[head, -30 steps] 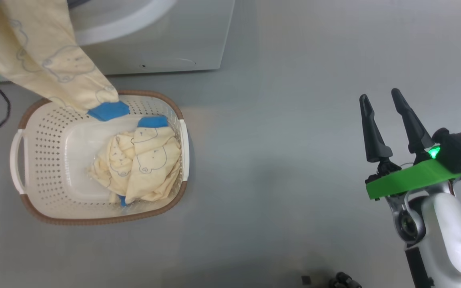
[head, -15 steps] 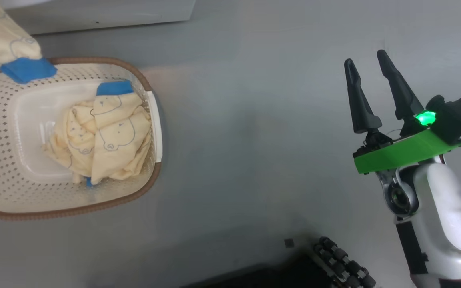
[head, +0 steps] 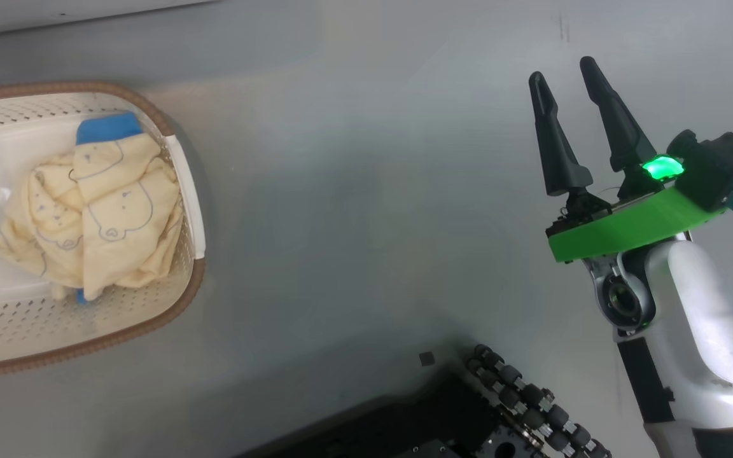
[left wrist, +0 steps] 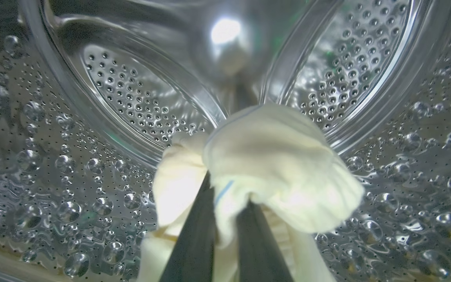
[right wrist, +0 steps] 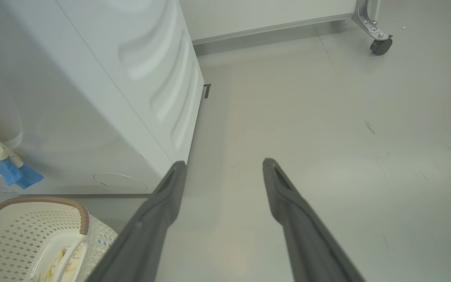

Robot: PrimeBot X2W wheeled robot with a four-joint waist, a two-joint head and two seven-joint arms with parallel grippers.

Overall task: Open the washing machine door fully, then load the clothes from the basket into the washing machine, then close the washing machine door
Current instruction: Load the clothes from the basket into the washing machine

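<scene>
In the left wrist view my left gripper [left wrist: 225, 207] is shut on a cream-yellow garment [left wrist: 272, 164], held inside the perforated steel drum [left wrist: 123, 94] of the washing machine [right wrist: 92, 98]. A blue-trimmed end of that garment [right wrist: 12, 172] hangs down the machine's white front in the right wrist view. The cream basket [head: 175, 299] with its brown rim sits on the floor at the left of the head view, with another cream garment [head: 93, 216] bunched inside. My right gripper [head: 564, 70] hangs open over bare floor, far right of the basket. The door is out of view.
The robot's dark wheeled base [head: 506, 407] shows at the bottom of the head view. A white cabinet or panel on a caster [right wrist: 380, 45] stands beyond the washing machine. Grey floor [head: 354, 191] stretches between the basket and my right gripper.
The head camera has swung right, so the basket and machine slid left in view. The hanging garment left the head view and is now in the drum with my left gripper.
</scene>
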